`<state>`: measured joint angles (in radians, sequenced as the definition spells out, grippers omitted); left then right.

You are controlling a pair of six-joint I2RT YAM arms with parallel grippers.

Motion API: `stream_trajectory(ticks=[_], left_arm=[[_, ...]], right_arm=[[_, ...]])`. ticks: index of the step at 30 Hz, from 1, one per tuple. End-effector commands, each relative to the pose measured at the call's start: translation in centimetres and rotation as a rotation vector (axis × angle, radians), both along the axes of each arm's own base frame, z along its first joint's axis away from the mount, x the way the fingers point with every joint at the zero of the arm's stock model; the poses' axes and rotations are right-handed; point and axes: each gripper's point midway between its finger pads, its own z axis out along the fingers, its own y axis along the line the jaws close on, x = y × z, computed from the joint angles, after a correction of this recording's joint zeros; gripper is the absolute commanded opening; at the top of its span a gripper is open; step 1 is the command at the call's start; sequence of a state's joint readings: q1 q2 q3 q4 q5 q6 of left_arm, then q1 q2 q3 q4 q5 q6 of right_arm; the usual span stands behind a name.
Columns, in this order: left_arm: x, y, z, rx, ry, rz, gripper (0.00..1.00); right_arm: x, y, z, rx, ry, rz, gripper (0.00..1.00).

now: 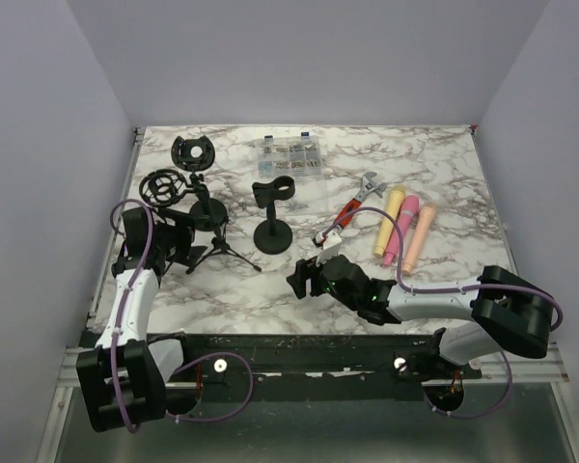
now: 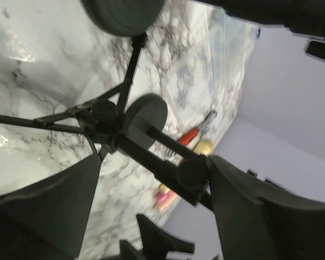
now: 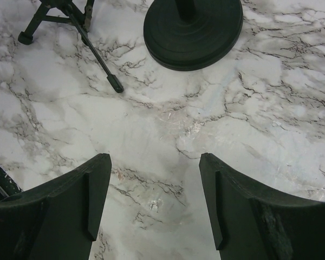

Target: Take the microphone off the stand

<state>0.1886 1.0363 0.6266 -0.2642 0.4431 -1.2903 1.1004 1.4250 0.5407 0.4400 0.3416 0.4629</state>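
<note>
Three microphones lie side by side on the marble at the right: yellow, pink and peach. A black tripod stand with a ring shock mount stands at the left, and nothing shows in its mount. My left gripper is at that tripod. In the left wrist view its jaws are open around the stand's slanted tube, with the tube's knob against the right finger. My right gripper hovers open over bare marble at the centre front.
A round-base stand with a clip stands mid-table, its base just ahead of my right gripper. A second shock-mount stand is at the back left. A clear parts box and a red-handled tool lie behind.
</note>
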Motion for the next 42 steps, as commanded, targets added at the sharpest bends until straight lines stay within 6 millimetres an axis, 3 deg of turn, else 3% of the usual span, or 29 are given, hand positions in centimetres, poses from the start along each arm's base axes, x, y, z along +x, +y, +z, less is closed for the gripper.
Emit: stream_trajectory(ticks=[1, 3, 14, 19, 23, 27, 29, 33, 37, 42], left_arm=[[-1.6, 0.9, -2.8, 0.073, 0.040, 0.016, 0.91], [-1.4, 1.0, -2.0, 0.113, -0.033, 0.001, 0.99], [-0.6, -0.1, 1.8, 0.036, -0.499, -0.143, 0.98], [-1.4, -0.6, 4.9, 0.022, -0.746, -0.262, 0.86], [-2.1, -1.0, 4.6, -0.027, -0.776, -0.311, 0.80], [-2.5, -1.4, 3.8, -0.119, -0.778, -0.332, 0.66], [-2.3, -1.4, 2.8, -0.149, -0.744, -0.326, 0.65], [-2.0, -1.2, 3.1, -0.120, -0.768, -0.322, 0.63], [-1.5, -0.9, 3.2, -0.121, -0.768, -0.306, 0.49], [-0.9, -0.5, 2.6, -0.134, -0.746, -0.280, 0.49]], right_arm=[[-0.3, -0.2, 0.0, 0.006, 0.000, 0.005, 0.74], [-0.4, -0.4, -0.1, 0.002, -0.001, -0.001, 0.74], [-0.6, -0.6, -0.4, 0.002, 0.010, 0.002, 0.74], [-0.7, -0.8, -0.8, -0.001, 0.019, 0.000, 0.74], [-0.8, -0.6, -1.0, -0.003, 0.025, 0.004, 0.73], [-0.8, -0.2, -1.0, 0.001, 0.026, 0.014, 0.73], [-0.8, -0.2, -1.0, 0.002, 0.028, 0.015, 0.73], [-0.7, -0.2, -1.2, -0.003, 0.030, 0.014, 0.73], [-0.7, 0.1, -1.4, -0.006, 0.033, 0.017, 0.73], [-0.7, 0.7, -1.5, -0.005, 0.038, 0.033, 0.73]])
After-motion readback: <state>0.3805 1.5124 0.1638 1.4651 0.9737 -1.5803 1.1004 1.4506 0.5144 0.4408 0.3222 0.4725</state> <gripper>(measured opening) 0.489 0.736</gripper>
